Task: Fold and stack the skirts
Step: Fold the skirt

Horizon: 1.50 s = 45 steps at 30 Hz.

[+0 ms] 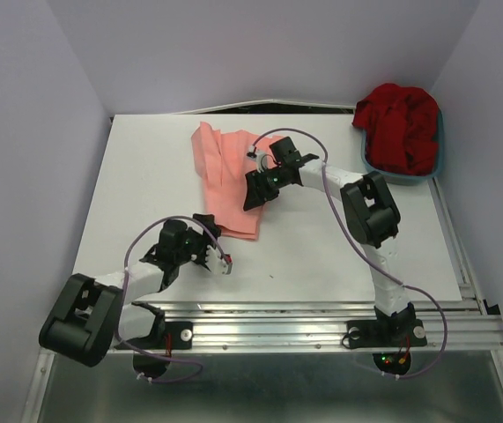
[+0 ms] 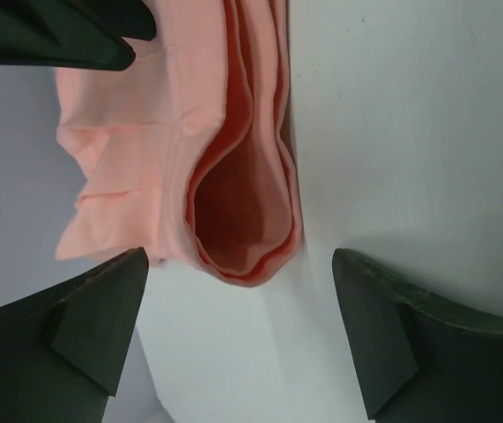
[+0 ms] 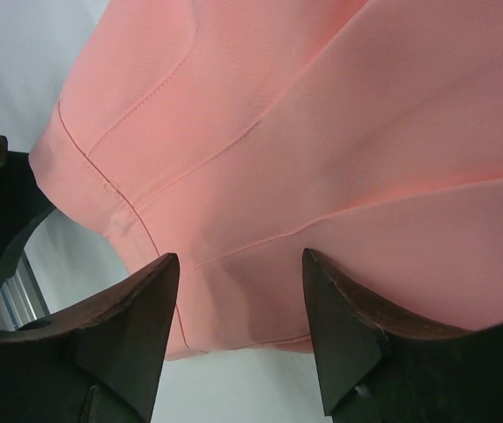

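The salmon-pink skirt lies on the white counter, starting near the far edge and running as a long, narrow band toward the middle. Its cloth is smooth and matte, with straight stitched seams and flat pleats that fan out at one side. At its near end the folded layers curl into an open loop, which looks darker inside in the left wrist view.

The deep red skirt is a crumpled, soft heap in the teal plastic basin at the far right corner, well apart from the pink one.

The right tool is over the pink skirt's right edge with its dark, wedge-shaped jaws spread and nothing between them (whether the tips touch the cloth cannot be told). Its arm and looping purple cable cross the counter from the near right and hide part of the skirt.

The left tool sits just short of the skirt's near end, also spread wide and holding nothing.

Ridged aluminium rails run along the near edge.
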Tool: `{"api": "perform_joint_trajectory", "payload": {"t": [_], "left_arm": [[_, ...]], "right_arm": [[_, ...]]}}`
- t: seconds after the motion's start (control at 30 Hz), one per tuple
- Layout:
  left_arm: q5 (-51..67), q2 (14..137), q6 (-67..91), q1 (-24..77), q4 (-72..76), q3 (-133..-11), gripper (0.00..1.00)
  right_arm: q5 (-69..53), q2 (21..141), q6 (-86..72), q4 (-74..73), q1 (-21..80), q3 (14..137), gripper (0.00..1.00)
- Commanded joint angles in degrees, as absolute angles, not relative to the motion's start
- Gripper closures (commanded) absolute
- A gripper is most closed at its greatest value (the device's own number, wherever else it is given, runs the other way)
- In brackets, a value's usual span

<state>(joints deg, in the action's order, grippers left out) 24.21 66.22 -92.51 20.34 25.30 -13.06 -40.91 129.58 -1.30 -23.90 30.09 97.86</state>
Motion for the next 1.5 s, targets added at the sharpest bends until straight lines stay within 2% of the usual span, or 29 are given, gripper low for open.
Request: {"api": "perform_joint_trajectory", "payload": {"t": [0.0,0.1,0.27,0.57,0.67,0.7,0.77,0.83,0.9,1.03,1.2,1.3,1.47], "left_arm": [[21.7,72.5,-93.6,22.3,42.4,-9.7,0.01],[20.4,77.5,-92.4,23.1,49.0,-9.5,0.01],[19.4,83.2,-87.5,24.8,49.8,-15.3,0.02],[24.3,80.9,-82.5,25.8,41.9,-22.1,0.12],[24.3,80.4,-79.2,25.8,37.8,-24.5,0.24],[24.0,80.6,-78.8,25.8,35.3,-25.1,0.39],[23.1,81.3,-77.7,25.8,33.1,-26.6,0.54],[22.4,81.7,-77.1,25.8,31.9,-27.3,0.67],[22.3,81.7,-76.4,25.8,29.6,-28.3,0.75],[23.1,80.5,-74.0,25.9,21.2,-31.5,0.99],[25.7,76.6,-71.8,26.6,7.6,-36.1,1.00],[26.5,73.1,-71.3,28.1,-2.1,-36.4,1.00],[28.0,67.5,-67.9,30.8,-10.8,-38.0,1.00]], "right_arm": [[-37.4,133.2,-0.6,-26.4,30.7,96.9,0.36],[-37.2,133.9,-0.7,-26.7,30.7,97.2,0.36],[-38.0,134.5,-0.6,-27.1,30.7,97.3,0.36],[-38.3,135.6,-0.7,-27.4,30.7,98.2,0.36],[-38.5,135.5,-0.6,-27.4,30.7,98.2,0.37],[-38.6,135.4,-0.7,-27.4,30.7,98.1,0.37],[-38.8,135.3,-0.6,-27.4,30.7,97.9,0.37],[-38.8,135.0,-0.6,-27.7,30.7,98.1,0.37],[-38.8,134.7,-0.6,-27.8,30.7,98.2,0.37],[-37.9,133.2,-0.6,-27.9,30.7,100.2,0.34],[-37.2,131.8,-1.8,-27.8,27.3,108.2,0.25],[-36.2,132.5,-1.1,-27.7,26.7,115.6,0.24],[-40.0,132.9,-7.6,-18.7,26.7,118.2,0.22]]}}
